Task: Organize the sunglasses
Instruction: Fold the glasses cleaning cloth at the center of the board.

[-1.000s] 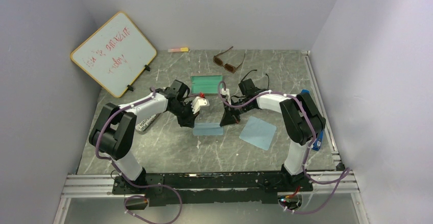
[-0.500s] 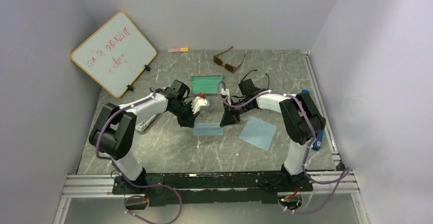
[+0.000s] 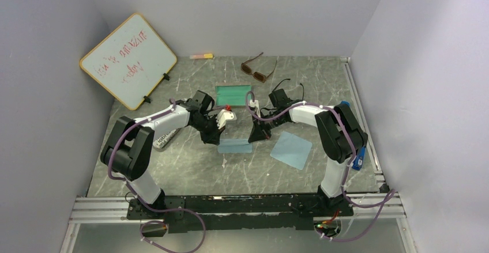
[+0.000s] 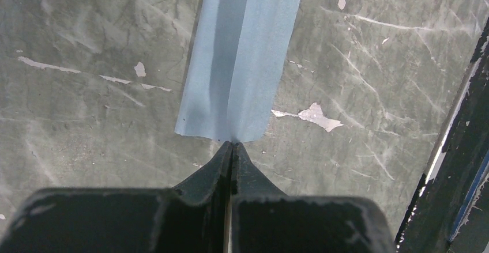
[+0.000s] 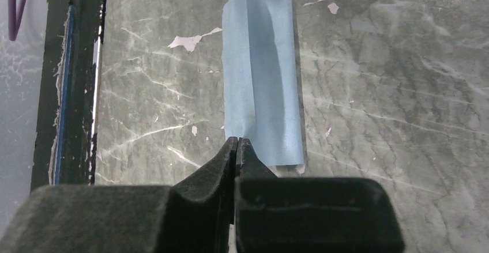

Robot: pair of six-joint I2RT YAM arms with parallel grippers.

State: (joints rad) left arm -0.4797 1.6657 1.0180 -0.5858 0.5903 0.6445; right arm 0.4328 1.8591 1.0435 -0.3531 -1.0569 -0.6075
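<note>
- Black pair [image 3: 286, 84]: mostly hidden behind the right arm in the top view. Only thin bits of frame can be made out, toward the back of the table [image 3: 196, 166].
- Brown pair [image 3: 255, 69]: seen in full, lying near the back wall with the temples looking open. It's placed just beyond the black pair and well apart from both claws.
- Pouch [image 3: 162, 141]: half covered by the left arm. Dark lettering can be spotted on it, but it's way too small to be read.
- Whiteboard [image 3: 128, 60]: propped tilted against the left wall. Red handwriting is scrawled on it, but no word can be made out.
- Left gripper [image 4: 232, 144]: fingers are clenched tight together right at the near edge of a folded blue cloth [image 4: 242, 63], and a raised crease runs from the tips along the strip, so the cloth looks to be pinched.
- Right gripper [image 5: 236, 142]: same deal from the other end, fingers squeezed shut on the cloth's edge. The far end of the strip is cut off at the top of that view.
- From above, the cloth is seen stretched flat between the two claws, with the actual pinch points hidden under the fingers.
- Second cloth [image 3: 292, 150]: laid flat just right of the folded one, below the right arm.
- Green rectangle [image 3: 233, 95]: found behind the claws. What it's made of can't be told.
- Marker [image 3: 201, 56]: a small pink-and-yellow stick by the back wall; any label is too tiny to be read.
</note>
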